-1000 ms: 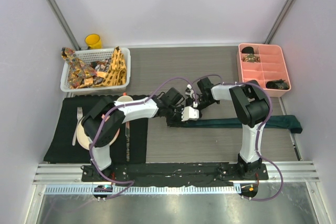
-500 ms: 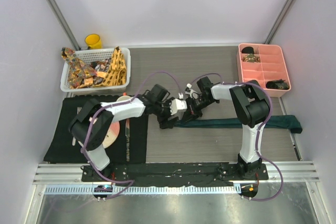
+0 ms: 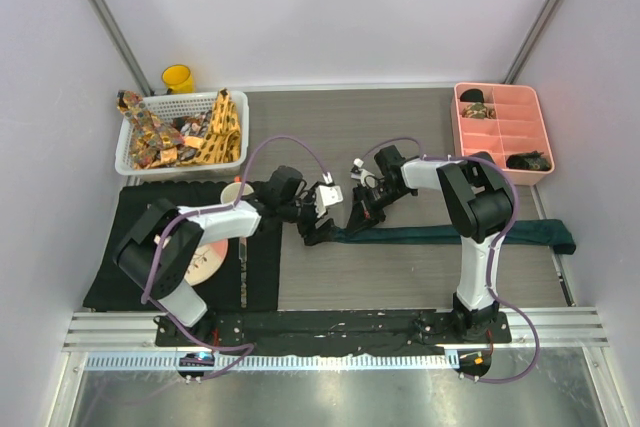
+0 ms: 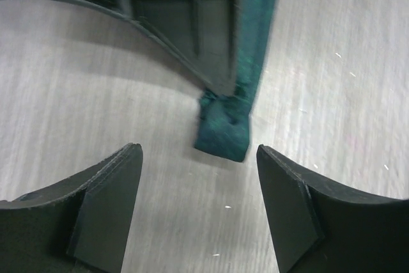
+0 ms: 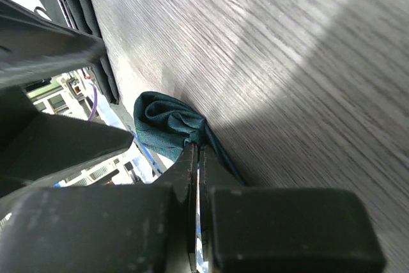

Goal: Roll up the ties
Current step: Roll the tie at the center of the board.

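One dark teal fabric necktie (image 3: pixel 450 233) is stretching rightward from the right gripper (image 3: pixel 358 219) pinching its folded end; the left gripper (image 3: pixel 320 219) is gaping wide just beside; beyond it a white plastic basket (image 3: pixel 180 168) is holding patterned packets (image 3: pixel 225 127)

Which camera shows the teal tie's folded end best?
Left wrist: the folded end of the teal tie lies in plain sight on the table. Right wrist shows it bunched, pinched by the shut right gripper, partly hidden. Top shows the tie's length, its end barely visible.
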